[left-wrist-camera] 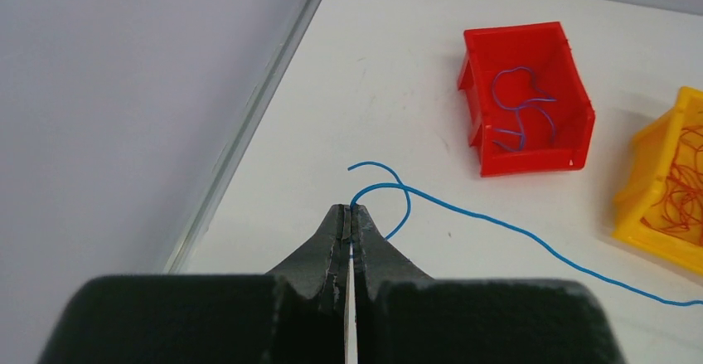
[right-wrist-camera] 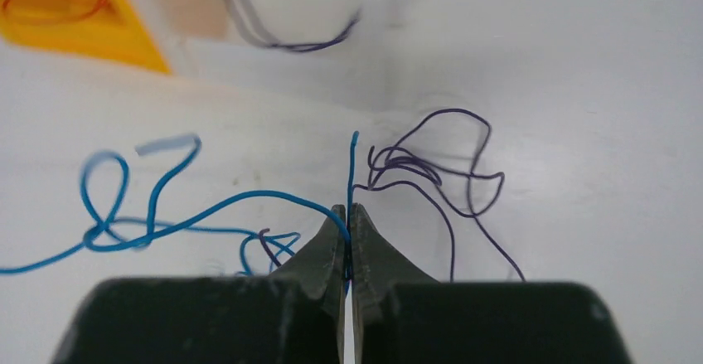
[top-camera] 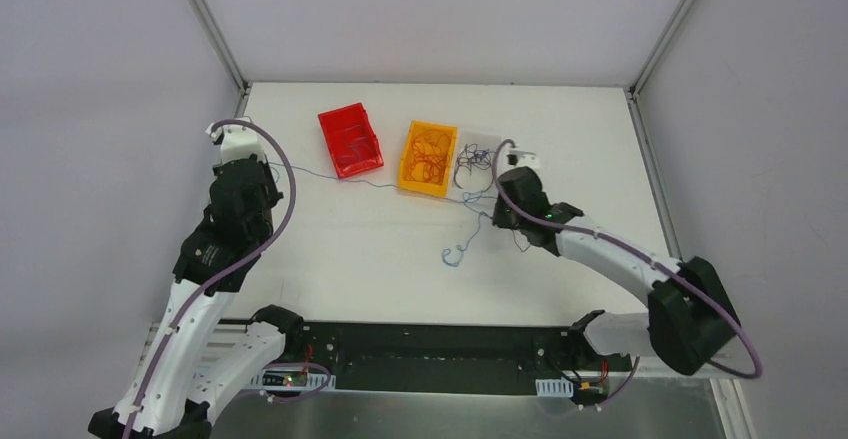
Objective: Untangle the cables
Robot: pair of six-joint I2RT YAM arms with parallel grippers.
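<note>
Overhead and wrist close-ups, seemingly sharing bin

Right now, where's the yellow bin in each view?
Top external: yellow bin mid-table, right of the red bin.
Left wrist: yellow bin at right edge, cut off.
Right wrist: yellow bin in top-left corner, blurred.
Shared landmark: the blue wire passing beside it.

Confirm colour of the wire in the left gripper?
Blue; the wire shows best in the left wrist view.

From the table's centre, bare tabletop lies open toward 7 and 8 o'clock, while the red bin, yellow bin and clear tray bar 10 to 1 o'clock, with a blue wire strung across before them.
</note>
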